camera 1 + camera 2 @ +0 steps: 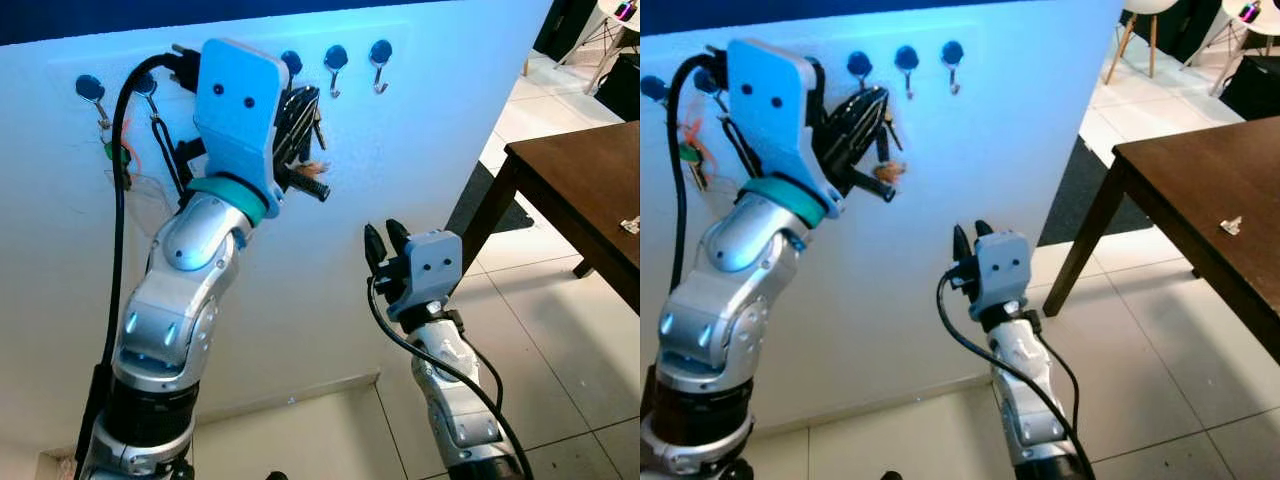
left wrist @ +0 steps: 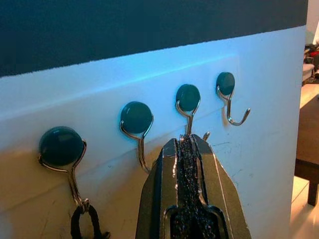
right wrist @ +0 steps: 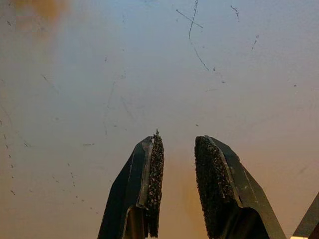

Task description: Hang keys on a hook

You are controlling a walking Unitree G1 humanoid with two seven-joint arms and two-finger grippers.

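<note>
A row of blue round hooks (image 2: 136, 117) runs along the white wall (image 1: 420, 150). My left gripper (image 2: 188, 142) is raised to them, shut on the keys (image 1: 318, 130). A dark key and a brownish fob (image 1: 316, 168) hang from its fingers. Its tip sits just below the hook (image 2: 188, 97) that is second from the right, and a sliver of metal (image 2: 206, 135) pokes out beside the tip. My right gripper (image 1: 386, 238) is lower down, facing the bare wall, open with nothing between its pads (image 3: 154, 164).
The two leftmost hooks carry other things: a green and orange tag (image 1: 115, 152) and a black cord (image 2: 82, 224). A dark wooden table (image 1: 585, 190) stands on the tiled floor (image 1: 560, 350) to the right. White chairs (image 1: 1140, 12) stand further back.
</note>
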